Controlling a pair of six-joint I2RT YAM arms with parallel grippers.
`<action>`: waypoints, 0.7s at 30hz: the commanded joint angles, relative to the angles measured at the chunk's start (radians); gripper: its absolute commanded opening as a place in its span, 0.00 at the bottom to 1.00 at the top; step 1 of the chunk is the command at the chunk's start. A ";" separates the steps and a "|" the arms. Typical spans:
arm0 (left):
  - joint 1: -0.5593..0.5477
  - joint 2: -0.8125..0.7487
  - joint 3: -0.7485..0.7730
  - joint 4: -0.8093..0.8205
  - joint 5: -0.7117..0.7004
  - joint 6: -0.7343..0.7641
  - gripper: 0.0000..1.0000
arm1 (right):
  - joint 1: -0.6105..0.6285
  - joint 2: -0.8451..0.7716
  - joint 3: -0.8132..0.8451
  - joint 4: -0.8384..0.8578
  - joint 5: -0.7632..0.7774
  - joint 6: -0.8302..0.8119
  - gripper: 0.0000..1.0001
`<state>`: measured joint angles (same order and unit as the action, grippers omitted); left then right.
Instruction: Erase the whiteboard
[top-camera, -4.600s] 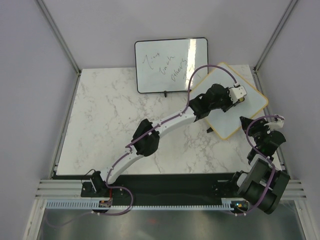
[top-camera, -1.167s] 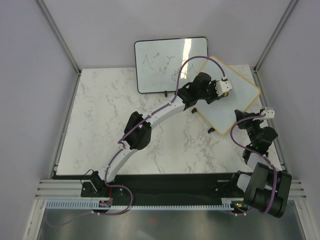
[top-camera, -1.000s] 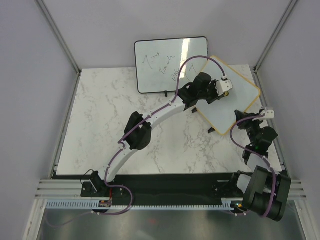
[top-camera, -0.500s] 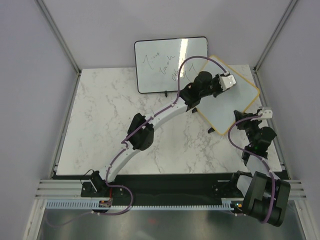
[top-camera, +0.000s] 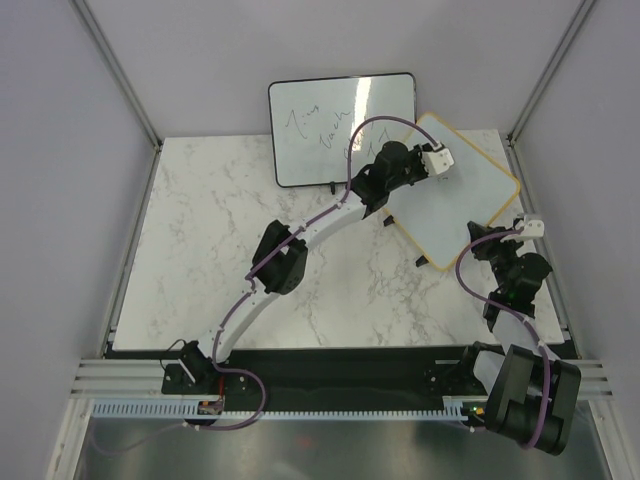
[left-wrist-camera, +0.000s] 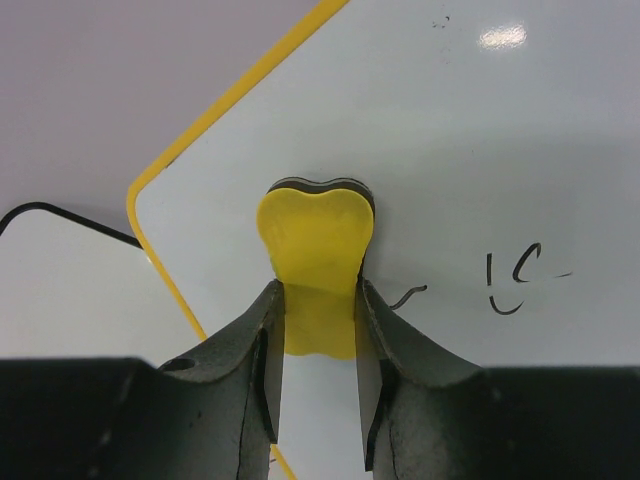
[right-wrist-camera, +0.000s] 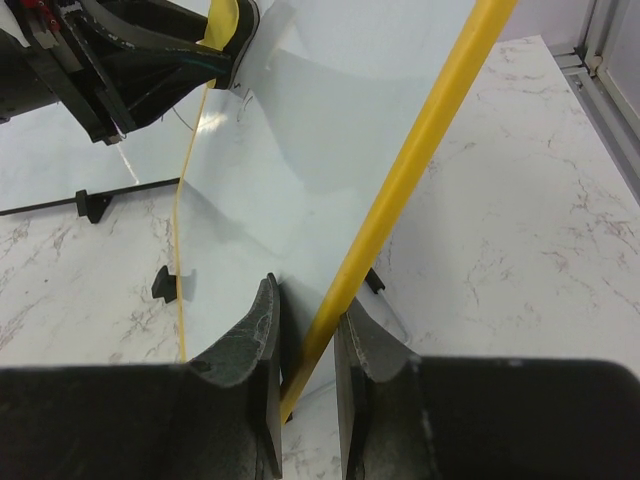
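The whiteboard with the tan-yellow frame stands tilted at the back right of the table. My left gripper is shut on a yellow eraser and presses it on the board's white face near its far corner. Small black pen marks lie just right of the eraser. My right gripper is shut on the board's near-right frame edge, with one finger on each side of it. The right wrist view also shows the left gripper with the eraser at the top left.
A black-framed whiteboard with handwriting leans on the back wall, just left of the task board; it also shows in the right wrist view. A black foot of the task board rests on the marble table.
My left gripper has slid the eraser up and left across the board, from its right-middle to its far corner. My right gripper has stayed clamped on the frame.
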<state>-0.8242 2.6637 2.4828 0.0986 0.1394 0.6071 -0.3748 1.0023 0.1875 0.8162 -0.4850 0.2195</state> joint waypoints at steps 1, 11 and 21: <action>-0.006 0.039 -0.015 -0.059 0.011 0.074 0.02 | 0.013 -0.013 0.017 -0.014 0.043 -0.267 0.00; 0.046 0.087 0.057 -0.065 -0.021 0.068 0.02 | 0.028 -0.021 0.015 -0.029 0.057 -0.279 0.00; 0.010 -0.028 -0.124 -0.088 0.069 0.022 0.02 | 0.036 -0.019 0.021 -0.037 0.063 -0.284 0.00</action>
<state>-0.7677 2.6884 2.4794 0.0971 0.1238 0.6460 -0.3504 0.9794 0.1875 0.7982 -0.4606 0.1967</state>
